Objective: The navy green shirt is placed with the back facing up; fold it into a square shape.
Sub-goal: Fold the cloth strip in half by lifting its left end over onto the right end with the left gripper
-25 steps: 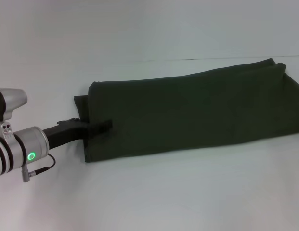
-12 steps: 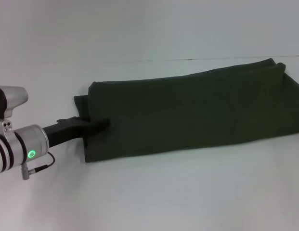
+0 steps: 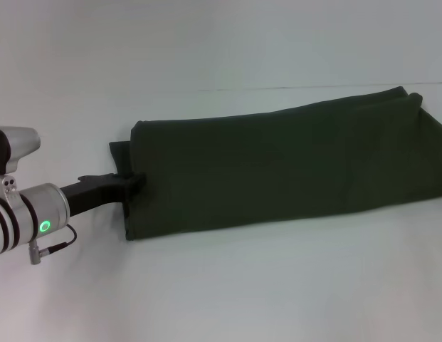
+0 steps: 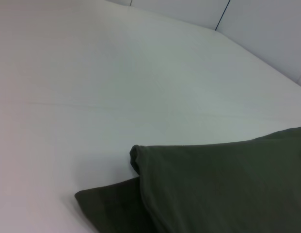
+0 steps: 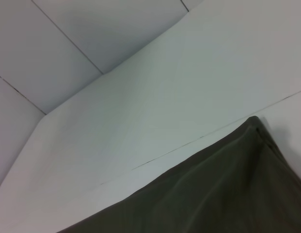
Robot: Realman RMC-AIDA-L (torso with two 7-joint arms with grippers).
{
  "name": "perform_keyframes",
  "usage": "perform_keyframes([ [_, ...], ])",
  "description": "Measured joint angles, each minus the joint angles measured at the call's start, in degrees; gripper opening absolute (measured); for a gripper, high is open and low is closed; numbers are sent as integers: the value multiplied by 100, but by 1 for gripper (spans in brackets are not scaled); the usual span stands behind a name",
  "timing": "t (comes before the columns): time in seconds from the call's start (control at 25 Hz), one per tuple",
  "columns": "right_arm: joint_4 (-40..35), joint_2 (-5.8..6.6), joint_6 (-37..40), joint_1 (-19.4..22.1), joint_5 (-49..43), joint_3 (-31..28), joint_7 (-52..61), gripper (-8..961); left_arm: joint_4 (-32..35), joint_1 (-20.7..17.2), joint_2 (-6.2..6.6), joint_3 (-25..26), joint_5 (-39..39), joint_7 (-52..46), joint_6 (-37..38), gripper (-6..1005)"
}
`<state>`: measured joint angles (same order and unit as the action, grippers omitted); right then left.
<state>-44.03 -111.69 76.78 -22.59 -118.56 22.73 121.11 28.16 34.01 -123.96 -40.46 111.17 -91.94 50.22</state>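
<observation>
Navy green shirt (image 3: 285,164) lies on the white table (image 3: 221,285), already folded into a long band running from the table's left part out to its right edge, where the shirt's end is cut off by the head view. The band is tilted, with its right end nearer the far edge of the table than its left end. At the left end a small flap of the same fabric (image 3: 119,155) sticks out from under the upper layer toward the table's left side; the left wrist view shows this lower layer (image 4: 109,206) lying flat on the table beneath the rounded corner of the upper fold (image 4: 136,154). Fabric surface smooth, with faint creases toward the right end. Left gripper (image 3: 135,183) reaches in from the near left part of the table, silver wrist with a green ring light behind it, black fingers meeting the short left edge of the shirt about midway along that edge. The finger tips merge with the dark cloth, so cannot tell whether the pincer is spread, pressed together, or pinching the fabric. The right wrist view looks across the shirt's other end (image 5: 213,194), with a pointed corner of fabric lying toward the far edge of the table, where a thin dark seam line (image 5: 189,143) crosses the white surface. Right gripper appears in none of the views.
</observation>
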Motion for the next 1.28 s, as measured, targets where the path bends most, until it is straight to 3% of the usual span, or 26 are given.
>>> perform_keyframes([
  [0.16,0,0,-9,-9,0,-6,-1,687,-2,7,-1,0,1,-8,-6,324],
  [0.24,0,1,-60,-10,1,7,1,687,-6,25,1,-4,1,-9,-10,95],
  [0.64,16,22,-392,-187,-262,87,45,687,-2,59,4,-8,6,-69,-11,17],
  [0.96,6,51,-1063,-582,-1076,91,507,686,20,50,8,-6,10,-141,-5,0],
  [1.28,288,-35,-1796,-939,-1740,168,658,687,34,51,21,-6,10,-200,-4,1],
])
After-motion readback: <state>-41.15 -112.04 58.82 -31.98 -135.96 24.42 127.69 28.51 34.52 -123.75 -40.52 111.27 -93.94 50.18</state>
